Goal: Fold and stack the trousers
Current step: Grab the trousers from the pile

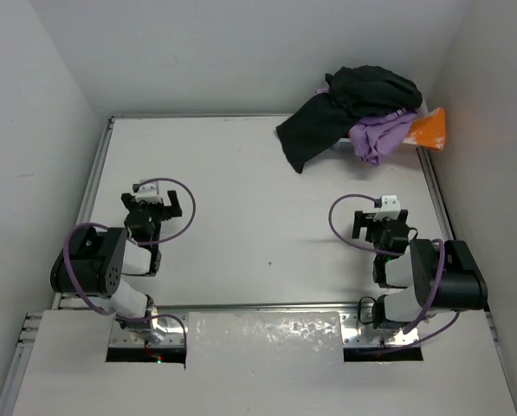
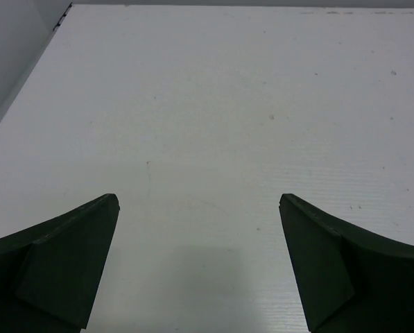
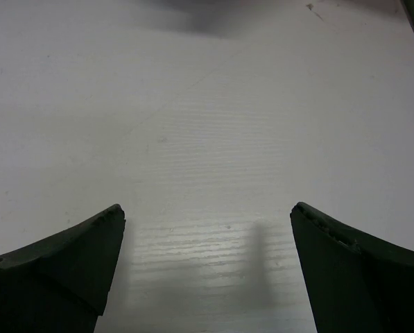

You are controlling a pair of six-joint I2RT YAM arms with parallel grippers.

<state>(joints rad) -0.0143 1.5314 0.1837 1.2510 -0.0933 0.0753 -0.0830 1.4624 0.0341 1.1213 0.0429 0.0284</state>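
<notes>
Table [image 1: 241, 186] bears trousers [image 1: 314, 130], perhaps purple garment [image 1: 379, 134].

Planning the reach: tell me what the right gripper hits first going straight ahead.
Probably the bare table, short of the trousers; the right gripper seems angled downward, though depth is unclear.

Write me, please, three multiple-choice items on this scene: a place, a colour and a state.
1. On the table, the trousers lie: A. at the centre; B. at the far right corner; C. at the near left edge.
2. The garment heaped with them is: A. green; B. yellow; C. purple.
3. The left gripper and right gripper are: A. both open, empty; B. both shut on cloth; C. one open, one shut.
Key: 1 B, the top view shows them there; 2 C, purple fabric shows against the black; 3 A, the wrist views show both spread wide, holding nothing.
</notes>
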